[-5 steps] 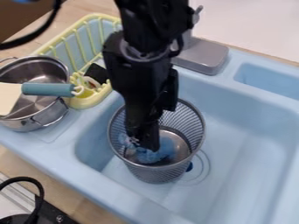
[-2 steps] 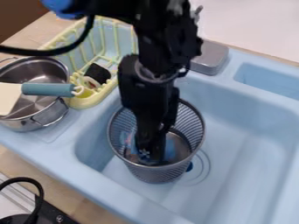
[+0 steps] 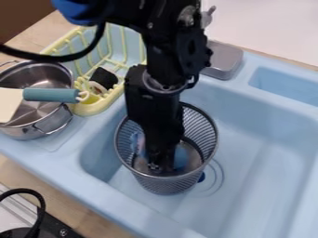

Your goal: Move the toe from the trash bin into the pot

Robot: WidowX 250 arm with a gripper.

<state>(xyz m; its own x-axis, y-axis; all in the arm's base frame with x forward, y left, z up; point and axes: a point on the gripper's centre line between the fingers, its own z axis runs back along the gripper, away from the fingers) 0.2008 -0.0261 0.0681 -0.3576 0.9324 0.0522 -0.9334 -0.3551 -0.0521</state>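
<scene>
My gripper (image 3: 160,163) hangs down inside the grey mesh trash bin (image 3: 202,121), with its tip low in the bin, left of centre. A soft blue toy (image 3: 181,157) lies in the bin behind and around the gripper tip, which hides most of it; pale blue parts show to either side. Whether the toy is held cannot be told. At the far left stands the shiny metal pot (image 3: 46,73), with a spatula (image 3: 51,95) resting across its top.
The bin stands in the light blue sink (image 3: 267,153), near its left wall. A yellow dish rack (image 3: 93,108) with a black item (image 3: 104,77) sits right of the pot. The grey faucet base (image 3: 223,59) is at the sink's back edge.
The gripper has shifted a little and gone lower in the bin, its tip now covering more of the blue toy. The arm above has swung slightly right. Pot and bin stayed put.
</scene>
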